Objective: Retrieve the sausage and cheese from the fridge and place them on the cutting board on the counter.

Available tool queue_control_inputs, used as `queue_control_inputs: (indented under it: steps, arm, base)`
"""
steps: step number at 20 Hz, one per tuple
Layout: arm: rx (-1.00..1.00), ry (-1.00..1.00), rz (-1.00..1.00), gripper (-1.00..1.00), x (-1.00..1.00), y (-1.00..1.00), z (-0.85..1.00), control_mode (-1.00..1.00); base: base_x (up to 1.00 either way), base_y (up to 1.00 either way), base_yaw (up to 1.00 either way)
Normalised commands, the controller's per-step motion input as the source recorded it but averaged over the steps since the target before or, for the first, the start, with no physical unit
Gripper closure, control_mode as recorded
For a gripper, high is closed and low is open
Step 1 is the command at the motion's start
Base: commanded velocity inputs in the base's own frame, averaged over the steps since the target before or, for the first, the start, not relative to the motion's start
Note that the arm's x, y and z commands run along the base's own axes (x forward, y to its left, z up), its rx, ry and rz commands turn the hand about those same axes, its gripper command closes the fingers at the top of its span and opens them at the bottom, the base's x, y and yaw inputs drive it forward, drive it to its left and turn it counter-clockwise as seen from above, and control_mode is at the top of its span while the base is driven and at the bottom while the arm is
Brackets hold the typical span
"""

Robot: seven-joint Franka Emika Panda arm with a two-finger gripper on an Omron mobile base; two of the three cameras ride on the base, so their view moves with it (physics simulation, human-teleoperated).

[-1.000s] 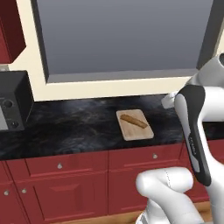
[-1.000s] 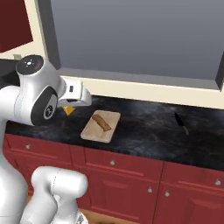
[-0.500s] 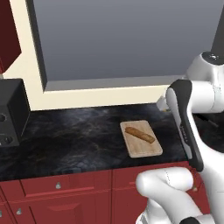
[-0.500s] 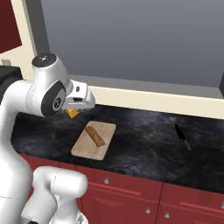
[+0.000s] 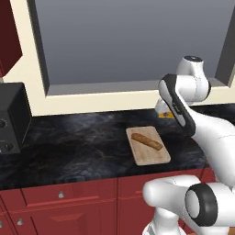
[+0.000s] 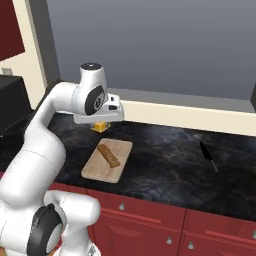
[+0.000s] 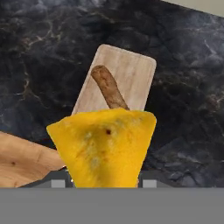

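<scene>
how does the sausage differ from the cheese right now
The sausage is a slim brown cylinder; the cheese is a yellow-orange wedge. The sausage lies flat on the cutting board; the cheese is held in the gripper, off the counter. Both are small foods.

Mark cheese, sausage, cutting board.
cheese [image 7: 103, 146], hand view, middle of wedge face.
sausage [image 5: 146, 141], left base view, mid-length.
cutting board [image 6: 95, 171], right base view, bare near corner.
</scene>
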Motion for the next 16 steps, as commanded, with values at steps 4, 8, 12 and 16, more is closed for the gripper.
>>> queue_control_inputs:
  steps: [4, 8, 12, 16]
  arm:
    - [0.0, -0.02, 0.17, 1.0, 0.98, -0.23, -0.71, -1.0]
    - [0.01, 0.13, 0.09, 1.0, 1.0, -0.14, -0.79, -1.0]
    - [0.01, 0.2, 0.02, 1.0, 1.0, -0.04, -0.74, -1.0]
    - [0.03, 0.1, 0.01, 1.0, 0.96, -0.02, -0.62, -1.0]
  base:
    - [0.0, 0.0, 0.0]
    - [0.0, 0.0, 0.0]
    - [0.0, 0.0, 0.0]
    - [0.0, 0.0, 0.0]
